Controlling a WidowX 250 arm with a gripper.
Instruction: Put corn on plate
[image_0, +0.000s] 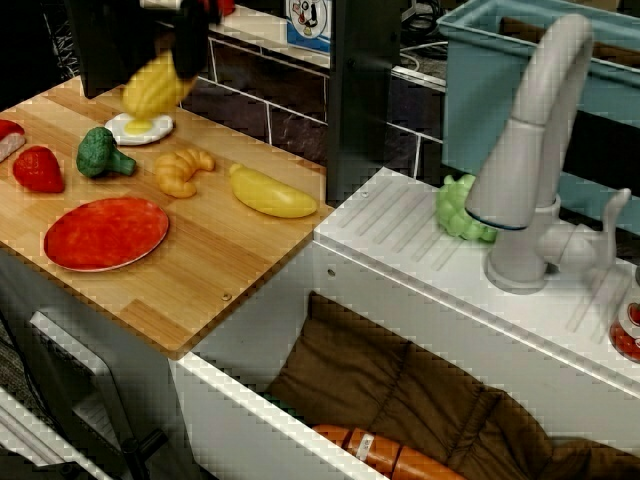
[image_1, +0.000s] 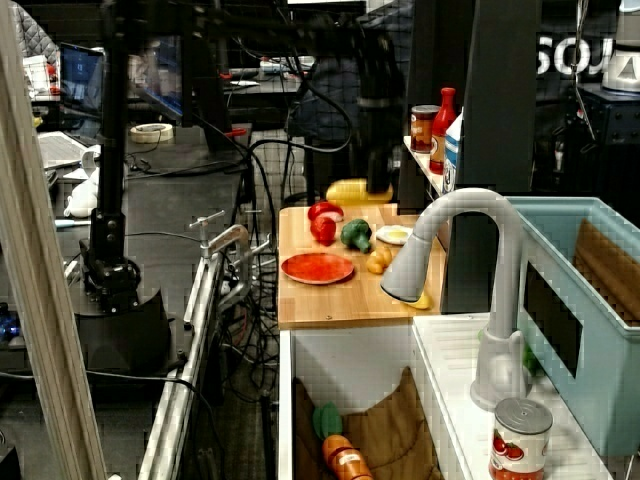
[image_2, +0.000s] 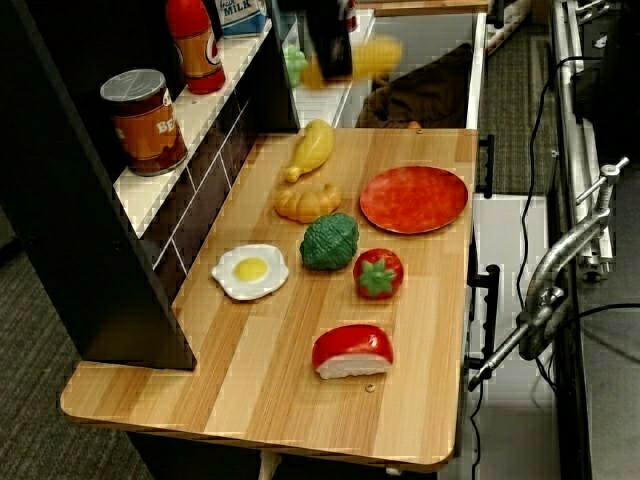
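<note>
The corn (image_0: 155, 88), light, stiff and bumpy plastic, hangs in my jaws above the croissant, by the plate; gripped mid-cob, it should hold. The plate (image_0: 106, 233) waits near the front edge.

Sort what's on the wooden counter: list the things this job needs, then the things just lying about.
Needed:
- corn, held up in the end effector, above the croissant
- plate, bare

Lying about:
- fried egg
- broccoli
- strawberry
- croissant
- smooth yellow banana-like piece
- red-and-white piece
</note>
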